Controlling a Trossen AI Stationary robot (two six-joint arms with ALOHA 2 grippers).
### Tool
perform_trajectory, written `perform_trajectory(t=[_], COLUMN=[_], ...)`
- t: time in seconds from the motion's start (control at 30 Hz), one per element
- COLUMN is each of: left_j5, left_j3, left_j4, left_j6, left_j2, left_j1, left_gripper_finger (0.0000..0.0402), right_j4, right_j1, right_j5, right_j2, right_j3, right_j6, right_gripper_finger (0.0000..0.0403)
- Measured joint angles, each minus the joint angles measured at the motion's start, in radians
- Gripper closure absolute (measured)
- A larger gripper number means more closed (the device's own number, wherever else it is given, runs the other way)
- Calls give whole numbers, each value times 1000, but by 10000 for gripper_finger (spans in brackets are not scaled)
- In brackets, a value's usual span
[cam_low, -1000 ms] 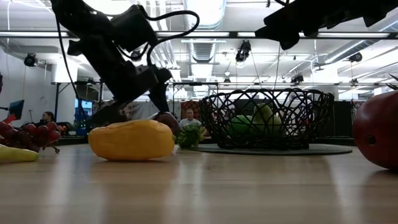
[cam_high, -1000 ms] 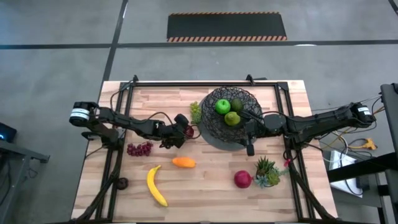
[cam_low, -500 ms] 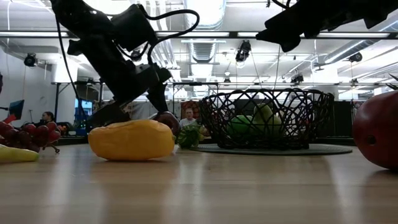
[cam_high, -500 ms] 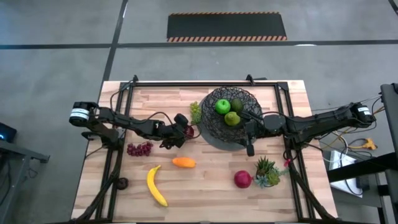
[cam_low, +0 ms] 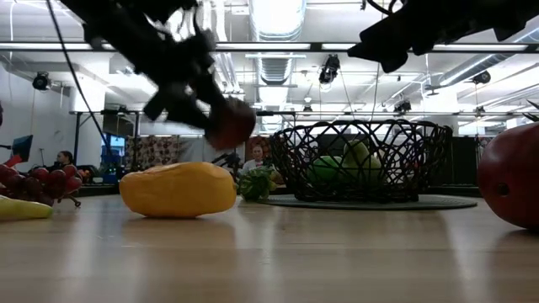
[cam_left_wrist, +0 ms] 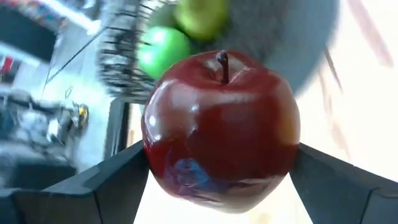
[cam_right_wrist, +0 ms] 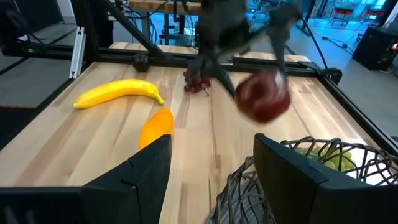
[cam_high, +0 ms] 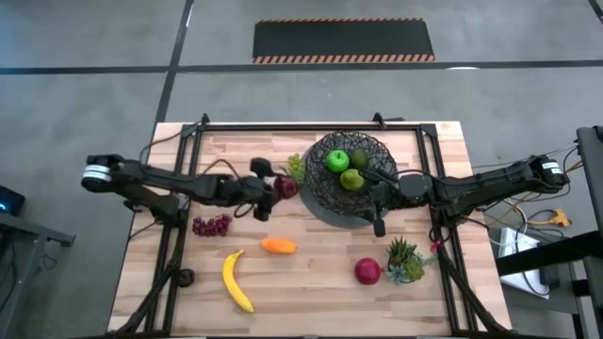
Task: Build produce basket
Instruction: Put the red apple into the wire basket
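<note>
- Your left gripper (cam_high: 279,185) now clamps a dark red apple (cam_high: 285,186), lifted clear of the table since a second ago.
- It hangs at the basket's (cam_high: 320,202) nine o'clock, just beside the rim; drop-in looks next.
- Your right gripper (cam_high: 378,196), empty and part-open, waits at the basket's four o'clock.

A robotics lab or workshop hall: polished concrete floor (cam_high: 85,38) with a hazard-striped mat (cam_high: 344,40) at twelve o'clock, exposed ceiling ducts (cam_low: 278,63), equipment racks.
</note>
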Motion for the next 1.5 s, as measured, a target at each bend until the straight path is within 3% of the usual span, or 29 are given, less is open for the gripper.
perform_trajectory(t=[0.23,0.4,0.63,1.5], left_j5=[19,30,30,28], left_j3=[-27,-134,-239,-244], left_j4=[46,312,587,598], left_j6=[-398,-517,-518,-515], left_j2=[-146,-165,-138,-123], left_j1=[-12,-66,-115,-114], left_gripper_finger=[68,68,68,68], right_j4=[72,177,206,210], right_j1=[0,0,0,0], right_j5=[1,1,0,0], right_j2=[0,0,0,0], right_j3=[-9,-40,-50,-51], right_j6=[-21,-39,-35,-28], right_gripper_finger=[188,188,188,188])
